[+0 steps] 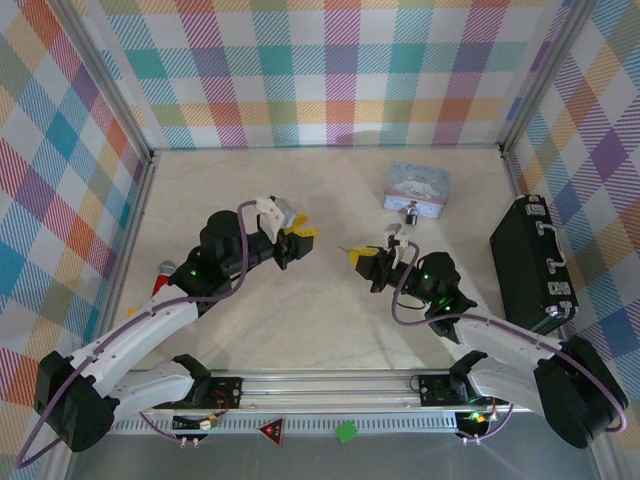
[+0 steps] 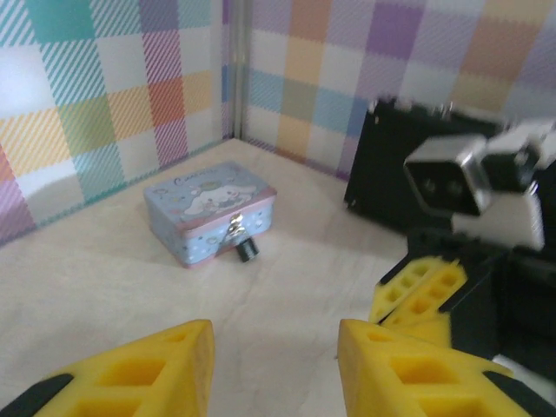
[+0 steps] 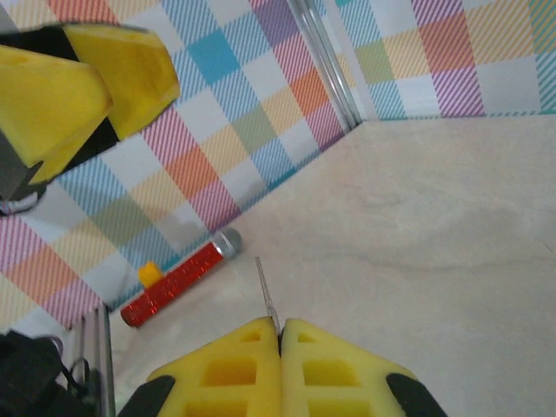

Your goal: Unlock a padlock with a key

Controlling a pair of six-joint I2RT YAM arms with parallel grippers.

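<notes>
Well short of the tin (image 1: 417, 185), on its near side: right gripper (image 3: 280, 347) pinched tight on the key (image 3: 268, 300), thin blade poking out ahead. Level with it but farther to the tin's left: left gripper (image 2: 274, 365) parted to a middling gap, nothing between. Right at the tin's front wall, just below its clasp: the padlock (image 2: 246, 248), small and dark, hanging from the clasp.

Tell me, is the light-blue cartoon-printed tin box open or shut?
Shut: the tin box has its lid down, small dark padlock at the clasp.
</notes>
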